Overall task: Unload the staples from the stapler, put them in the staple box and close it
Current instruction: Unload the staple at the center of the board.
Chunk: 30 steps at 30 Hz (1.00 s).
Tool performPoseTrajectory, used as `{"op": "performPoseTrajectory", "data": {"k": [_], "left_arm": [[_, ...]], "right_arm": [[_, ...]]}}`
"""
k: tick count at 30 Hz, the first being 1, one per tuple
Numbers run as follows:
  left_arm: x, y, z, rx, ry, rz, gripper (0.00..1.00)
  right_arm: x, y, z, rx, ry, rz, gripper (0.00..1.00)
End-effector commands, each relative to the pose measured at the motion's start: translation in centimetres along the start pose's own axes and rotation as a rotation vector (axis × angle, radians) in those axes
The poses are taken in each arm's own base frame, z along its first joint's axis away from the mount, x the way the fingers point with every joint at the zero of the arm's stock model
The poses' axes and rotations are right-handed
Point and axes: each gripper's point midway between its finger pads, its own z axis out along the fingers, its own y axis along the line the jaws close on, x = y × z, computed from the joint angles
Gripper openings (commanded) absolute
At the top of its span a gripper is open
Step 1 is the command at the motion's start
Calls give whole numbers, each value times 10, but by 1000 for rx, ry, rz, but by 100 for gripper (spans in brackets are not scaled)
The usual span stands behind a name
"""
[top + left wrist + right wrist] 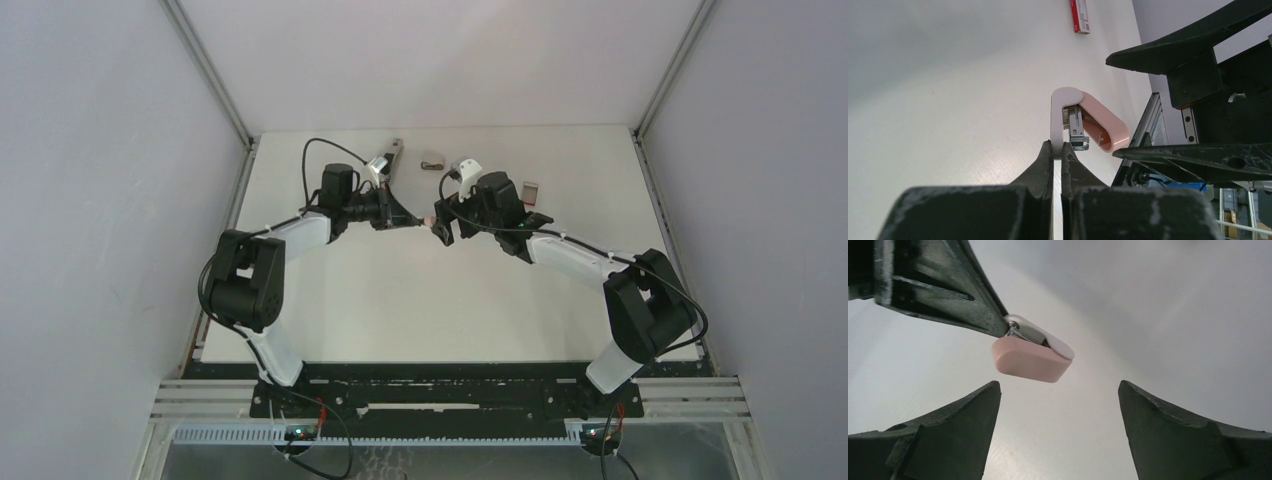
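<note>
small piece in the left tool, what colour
The piece is pink with a white strip; best in the right wrist view.

The pink-and-white clawed piece point(1110, 122) has smooth matt plastic shells around a shiny metal insert point(1077, 134). The left gripper point(1058, 147) is scuffed matt black plastic; the table point(948, 100) is matt white, faintly grained.

I read nothing outright. Well beyond the jaws of my left gripper point(1058, 148) lay a red-and-white box point(1080, 16) whose side carried small print, too blurred to make out.
</note>
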Motion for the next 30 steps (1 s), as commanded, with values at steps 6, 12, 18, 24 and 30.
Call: {"op": "performPoseTrajectory", "data": {"k": [6, 12, 18, 24, 30], "left_arm": [[-5, -9, -7, -16, -38, 51, 0], [-2, -14, -4, -30, -32, 88, 0], [0, -14, -3, -43, -28, 100, 0], [0, -16, -2, -42, -26, 108, 0], [-1, -18, -4, -42, -31, 119, 0]], "right_arm": [[-52, 34, -10, -103, -145, -20, 93], [-53, 20, 2, -14, -134, 47, 100], [-44, 17, 11, 12, -92, 53, 100], [-37, 11, 15, 43, -71, 77, 100], [-32, 0, 15, 67, -43, 125, 94]]}}
